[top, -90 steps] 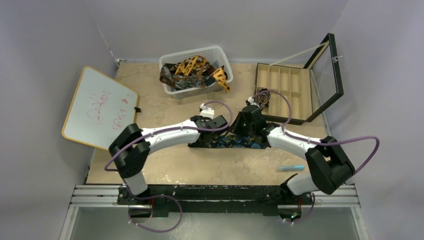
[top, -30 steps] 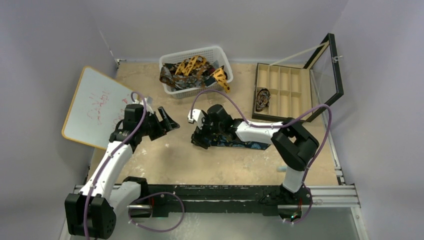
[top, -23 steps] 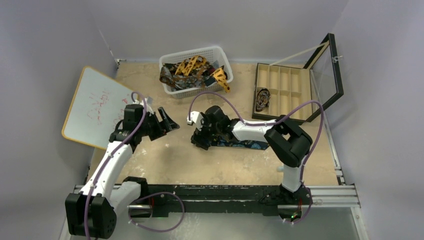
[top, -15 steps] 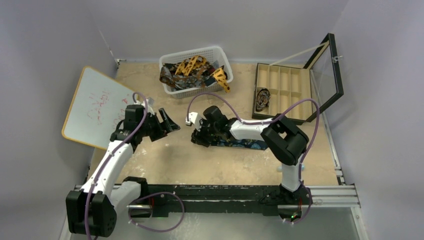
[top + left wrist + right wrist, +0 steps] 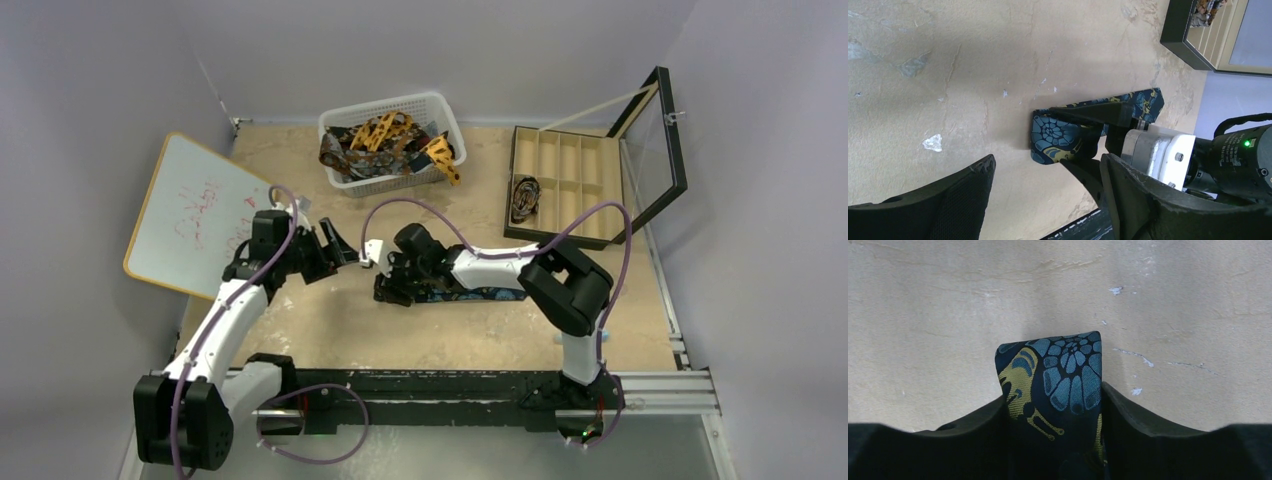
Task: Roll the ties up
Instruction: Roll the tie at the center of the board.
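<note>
Beige, scuffed tabletop (image 5: pixel 330 335) beneath everything. At its left edge, tan-framed white wipe-off board (image 5: pixel 190 215), set askew, faint red writing on it. At far right, black compartmented display case (image 5: pixel 572 170), glass lid raised. At far middle, white plastic mesh basket (image 5: pixel 385 103) holding a tangle of orange-yellow and dark brown patterned ties (image 5: pixel 385 140), one orange end hanging over the near right rim. Near the middle, dark navy fabric necktie with blue-gold print (image 5: pixel 485 293), lying flat, stretched left to right beneath the right arm. Right claw (image 5: pixel 392 285) reaching across to that necktie's left end, a blunt folded edge; fingers (image 5: pixel 1138 415) pressed against both sides of the fold, closed on it, fold resting on the tabletop. Left claw (image 5: pixel 342 250) just beside the right one, to its left, spread wide, gripping nothing, apart from the necktie. Smallest: dark patterned bundle (image 5: pixel 524 198) in a near left compartment of the case, too small to make out further.
</note>
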You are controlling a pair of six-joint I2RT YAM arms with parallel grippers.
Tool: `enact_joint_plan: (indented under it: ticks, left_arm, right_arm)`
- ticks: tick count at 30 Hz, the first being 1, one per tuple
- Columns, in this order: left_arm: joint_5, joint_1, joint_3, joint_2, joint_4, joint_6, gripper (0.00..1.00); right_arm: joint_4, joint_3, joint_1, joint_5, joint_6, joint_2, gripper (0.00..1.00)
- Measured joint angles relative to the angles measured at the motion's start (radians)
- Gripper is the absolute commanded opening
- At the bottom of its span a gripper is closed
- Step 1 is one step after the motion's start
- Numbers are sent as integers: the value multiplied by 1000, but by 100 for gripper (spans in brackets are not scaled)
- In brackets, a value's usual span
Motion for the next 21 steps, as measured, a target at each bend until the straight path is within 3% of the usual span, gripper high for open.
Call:
enact_joint_plan:
  ticks: [4, 5, 7, 14, 18, 21]
  left_arm:
    - [16, 1, -4, 13, 10, 1, 74]
    - [20, 1, -8, 16, 14, 1, 74]
    - [29, 2, -17, 23, 20, 1, 74]
    - [66, 2, -54, 53, 70, -2, 74]
    - [94, 3, -81, 96, 126, -9, 74]
    - [125, 5, -114, 133, 186, -15, 75]
  right_arm:
    - [-31, 6, 3, -7, -13, -8, 72]
    - [-42, 6, 3, -8, -16, -13, 80]
    - [-76, 6, 3, -10, -18, -34, 81]
    - [-55, -36, 0, 23, 39, -229, 99]
    - [69, -172, -43, 120, 304, -388, 99]
    - [117, -252, -179, 97, 607, -424, 99]
